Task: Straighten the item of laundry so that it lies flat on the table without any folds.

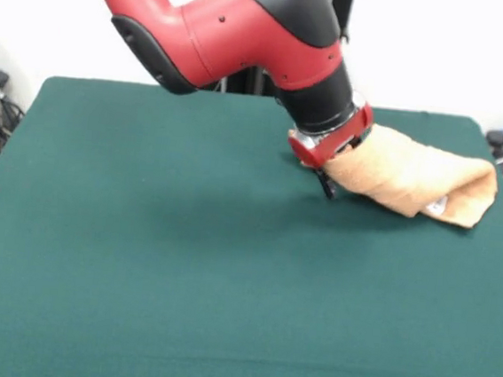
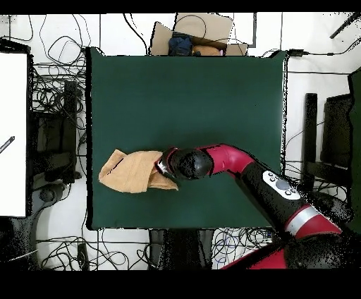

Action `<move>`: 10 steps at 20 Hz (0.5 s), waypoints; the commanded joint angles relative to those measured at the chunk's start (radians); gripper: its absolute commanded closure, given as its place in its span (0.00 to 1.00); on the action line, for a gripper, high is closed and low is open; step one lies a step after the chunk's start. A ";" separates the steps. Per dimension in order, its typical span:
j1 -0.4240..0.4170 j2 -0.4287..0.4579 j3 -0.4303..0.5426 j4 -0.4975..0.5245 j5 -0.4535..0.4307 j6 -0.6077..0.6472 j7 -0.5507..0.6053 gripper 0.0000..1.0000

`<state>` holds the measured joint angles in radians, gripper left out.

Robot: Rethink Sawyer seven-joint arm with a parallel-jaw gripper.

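Observation:
The item of laundry (image 1: 413, 173) is a peach-orange towel, bunched and folded over itself near the right edge of the green table (image 1: 182, 262). A white label shows at its lower right fold. My gripper (image 1: 327, 187) sits at the towel's left end, shut on the cloth, which rises toward the wrist there. In the overhead view the towel (image 2: 127, 171) lies at the table's (image 2: 190, 99) left side, with the gripper (image 2: 163, 168) over its right end. The arm hides the grasped edge.
Off the table, a cardboard box (image 2: 197, 35) sits beyond the far edge and a white board (image 2: 13, 134) stands at the left. Tangled cables (image 2: 56, 92) lie on the floor around the table. The towel's outer end is close to the table edge.

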<state>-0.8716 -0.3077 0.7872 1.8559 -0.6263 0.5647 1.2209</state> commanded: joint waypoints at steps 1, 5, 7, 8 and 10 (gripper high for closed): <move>0.006 0.004 -0.120 -0.082 -0.007 0.098 0.017 0.00; -0.008 0.011 -0.117 -0.075 -0.013 0.084 0.000 0.00; -0.016 0.012 -0.113 -0.070 -0.023 0.077 -0.019 0.00; -0.021 0.013 -0.112 -0.067 -0.025 0.076 -0.028 0.00; -0.022 0.010 -0.118 -0.066 -0.036 0.085 -0.046 0.00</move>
<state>-0.8857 -0.3067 0.7478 1.8558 -0.6273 0.5647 1.2209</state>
